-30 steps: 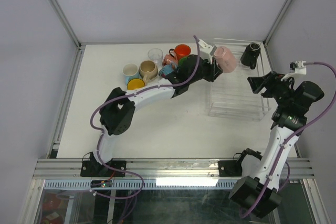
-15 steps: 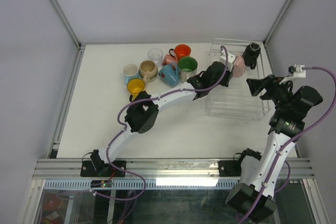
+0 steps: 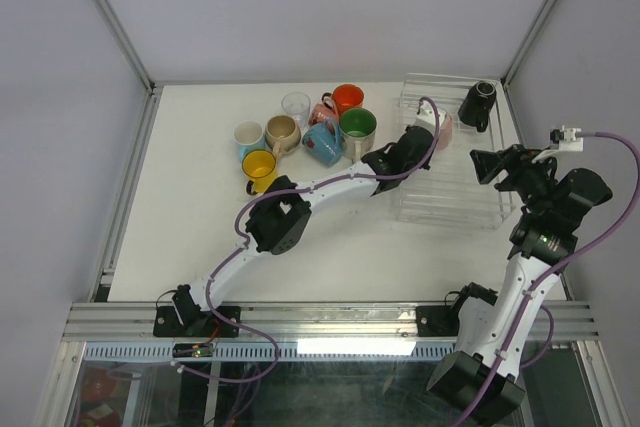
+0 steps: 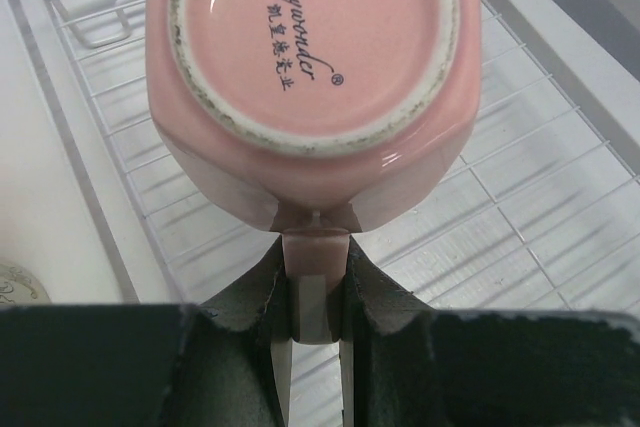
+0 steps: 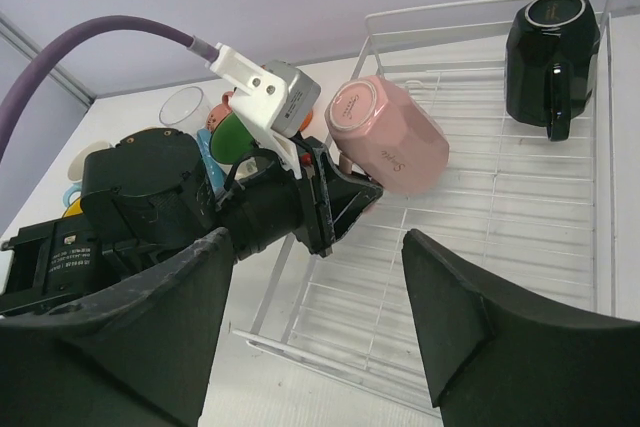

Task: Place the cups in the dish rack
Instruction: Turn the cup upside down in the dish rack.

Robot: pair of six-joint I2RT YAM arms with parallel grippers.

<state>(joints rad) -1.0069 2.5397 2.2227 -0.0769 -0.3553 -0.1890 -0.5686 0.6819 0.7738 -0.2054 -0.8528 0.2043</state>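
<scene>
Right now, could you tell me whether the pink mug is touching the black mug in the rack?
Apart. The right wrist view shows a stretch of bare dish rack wire between the pink mug and the black mug.

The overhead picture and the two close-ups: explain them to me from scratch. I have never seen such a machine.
You see two robot arms bolted at a table's near edge. The overhead view looks down from above and behind them. Each close-up comes from a camera on one arm's wrist. The left gripper pinches a pink mug by its handle, over the clear dish rack. A black mug already sits in the rack's far right corner. The right gripper is open and empty, near the rack. On the white table, a cluster of coloured mugs and a glass tumbler wait.
</scene>
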